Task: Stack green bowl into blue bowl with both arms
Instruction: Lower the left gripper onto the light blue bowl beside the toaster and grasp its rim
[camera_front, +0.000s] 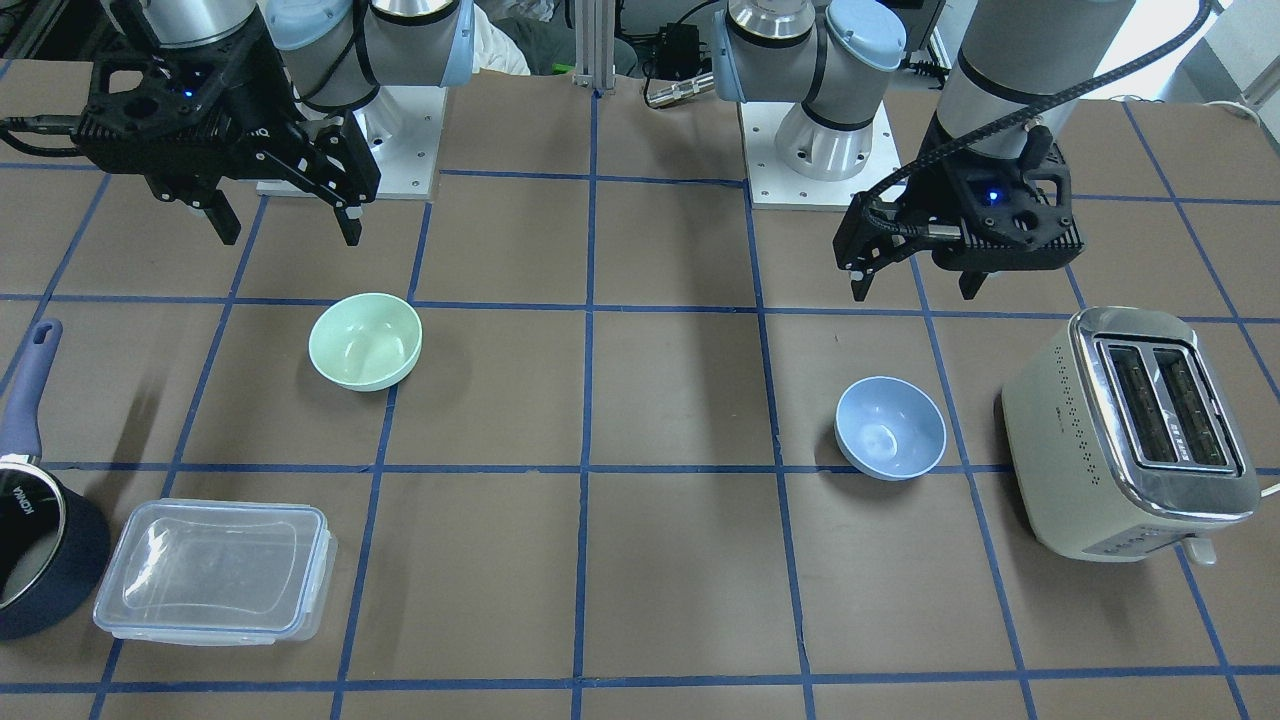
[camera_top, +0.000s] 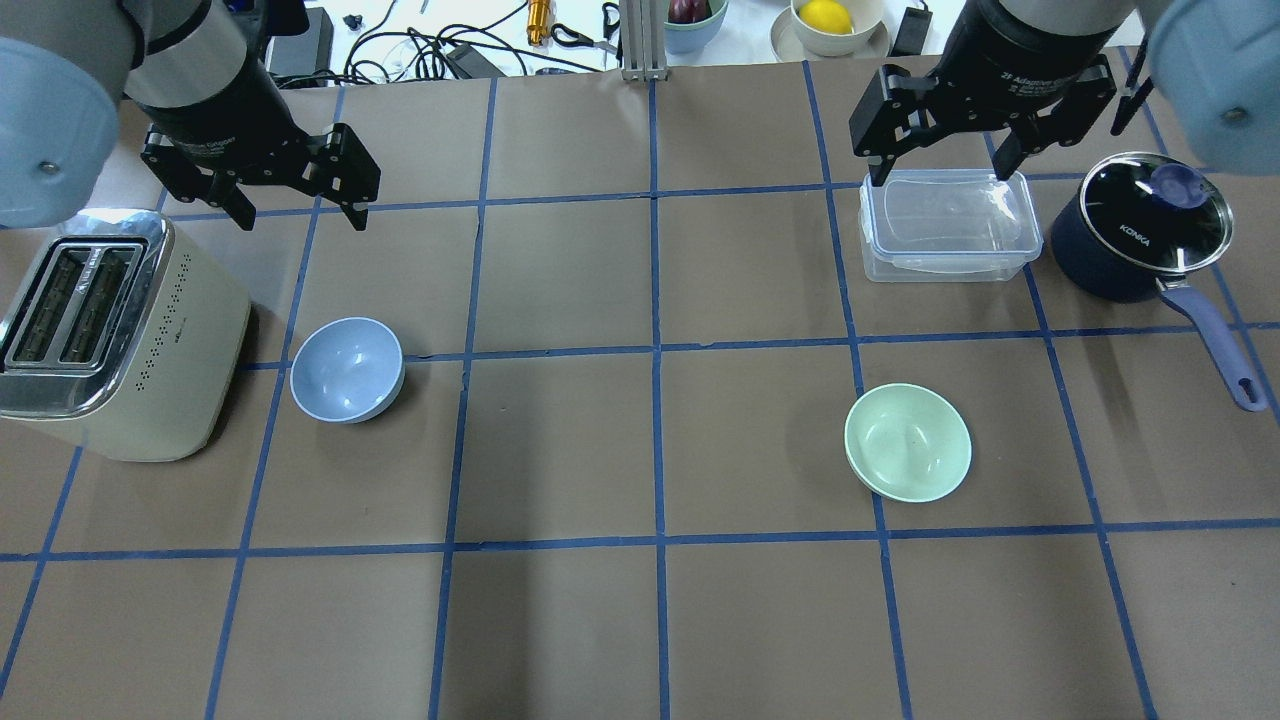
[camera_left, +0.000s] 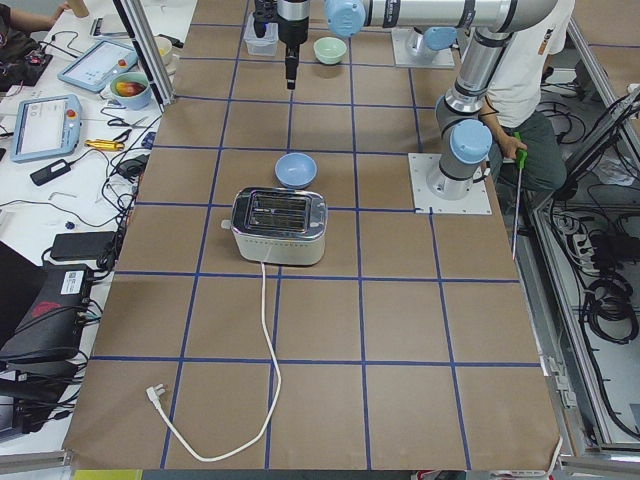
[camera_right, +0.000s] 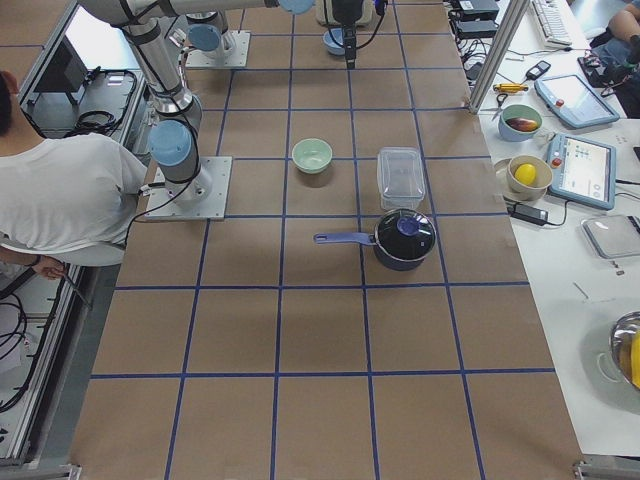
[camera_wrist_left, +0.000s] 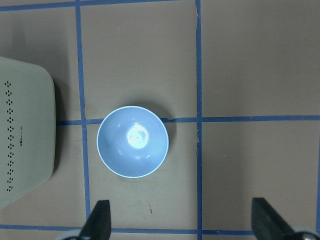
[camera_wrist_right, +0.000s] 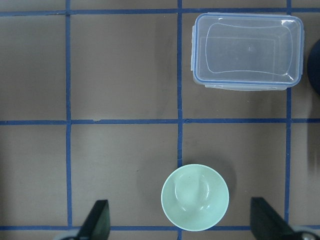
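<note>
- A cream toaster (camera_top: 120, 330) stands on the far left of the brown tabletop (camera_top: 560, 440). It has two slots on top.
- My left arm (camera_top: 205, 85) hangs high over the tabletop. My left jaws are spread wide and hold nothing.
- The blue bowl (camera_top: 347, 369) sits right side up on the tabletop, just beside the toaster but not touching it. It rests on a blue tape line. It is empty. In my left wrist view it lies ahead of my two spread fingertips (camera_wrist_left: 100, 220).
- The green bowl (camera_top: 908, 441) sits right side up on the right half of the tabletop, well apart from the blue bowl. It is empty too, and a blue tape line runs under it.
- My right arm (camera_top: 1030, 45) also hangs high over the tabletop. My right jaws are spread wide and hold nothing. In my right wrist view the green bowl is between my two fingertips (camera_wrist_right: 97, 220), down below them.
- A clear plastic box (camera_top: 948, 225) with its lid on lies further out than the green bowl.
- A dark blue saucepan (camera_top: 1155, 215) with a glass lid stands just beside the box, on the far right. Its handle points back toward me.
</note>
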